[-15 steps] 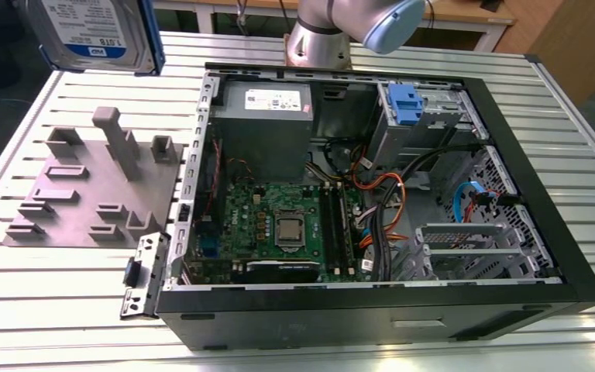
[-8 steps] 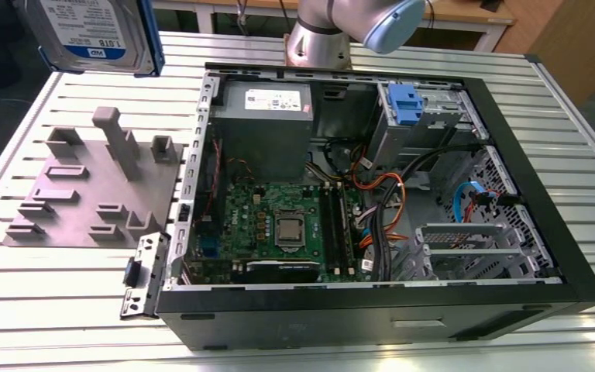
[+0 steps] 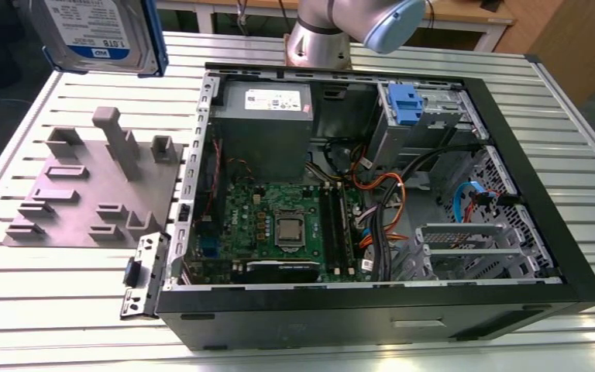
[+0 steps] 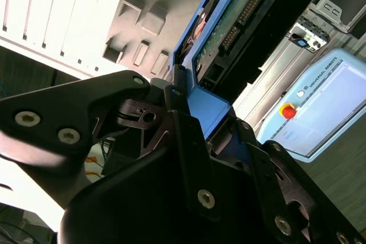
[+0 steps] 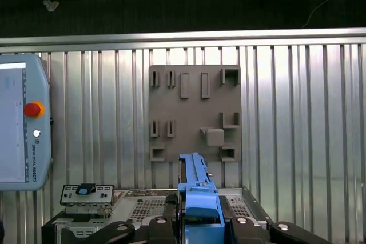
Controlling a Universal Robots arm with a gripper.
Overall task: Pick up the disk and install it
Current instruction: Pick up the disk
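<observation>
Starting with the exterior view: the disk (image 3: 96, 35) hangs in the air at that view's upper left, above the desk (image 3: 18, 310) and the grey fixture plate (image 3: 80, 194). It's well apart from the drive cage (image 3: 442, 116) inside the open computer case (image 3: 556, 205).

In the second wrist view, the claw (image 4: 209, 112) is clamped on the blue carrier frame at one end of the disk, with the circuit-board side showing.

The first wrist view tells the same story: the frame is pinched edge-on between the two fingers, with the plate on the desk beyond.

My take for the carry: the grip looks like it's only on the end, so go gently with no swinging. Give the case wall plenty of room so nothing knocks the drive crooked.
</observation>
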